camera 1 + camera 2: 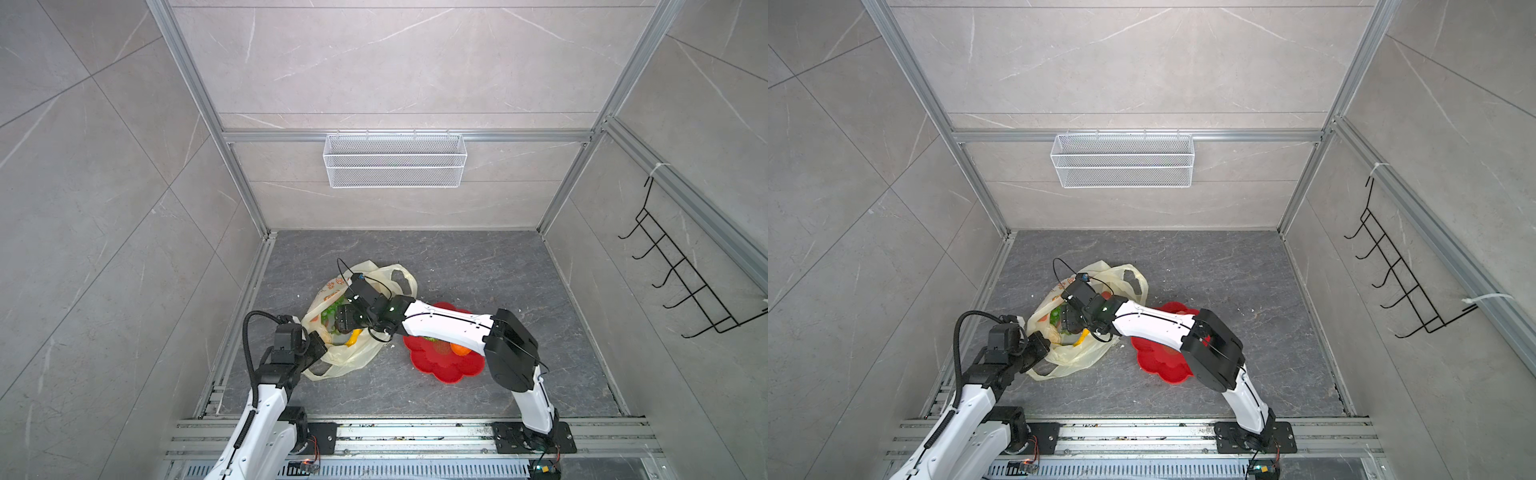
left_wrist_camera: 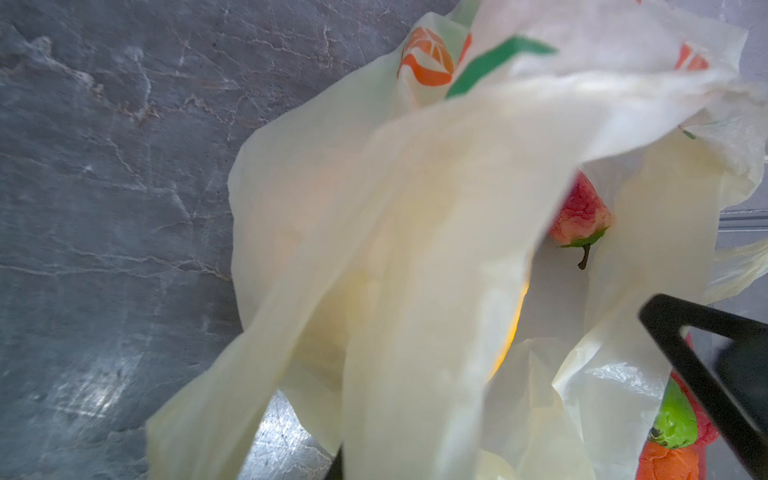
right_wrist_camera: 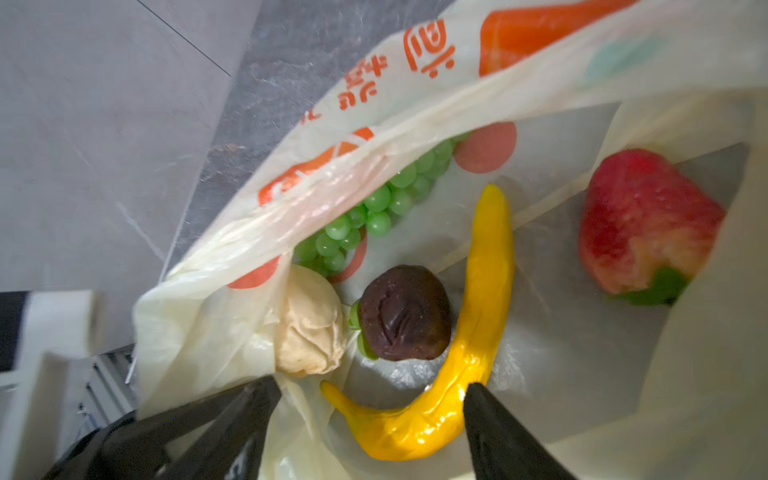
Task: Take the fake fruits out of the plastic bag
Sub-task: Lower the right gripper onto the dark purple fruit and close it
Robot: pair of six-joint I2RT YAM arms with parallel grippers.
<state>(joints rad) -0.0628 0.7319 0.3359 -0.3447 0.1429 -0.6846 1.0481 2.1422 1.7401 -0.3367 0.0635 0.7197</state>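
The pale-yellow plastic bag [image 1: 353, 358] [image 1: 1071, 353] lies open on the dark floor. My left gripper [image 1: 318, 345] is shut on the bag's near edge and holds the film [image 2: 415, 291] up. My right gripper [image 3: 372, 388] [image 1: 345, 322] stands open inside the bag's mouth, its fingertips either side of the yellow banana [image 3: 478, 311]. Beside the banana lie the green grapes [image 3: 374, 208], a dark brown ball [image 3: 405, 311], a cream piece [image 3: 311, 324] and a red strawberry [image 3: 644, 220] [image 2: 579, 212]. An orange fruit [image 1: 459, 348] sits on the red plate.
The red flower-shaped plate [image 1: 440, 365] [image 1: 1158, 361] lies right of the bag, partly under my right arm. A white mesh basket [image 1: 395, 160] hangs on the back wall and a black hook rack [image 1: 681, 274] on the right wall. Aluminium rails [image 1: 415, 432] border the front.
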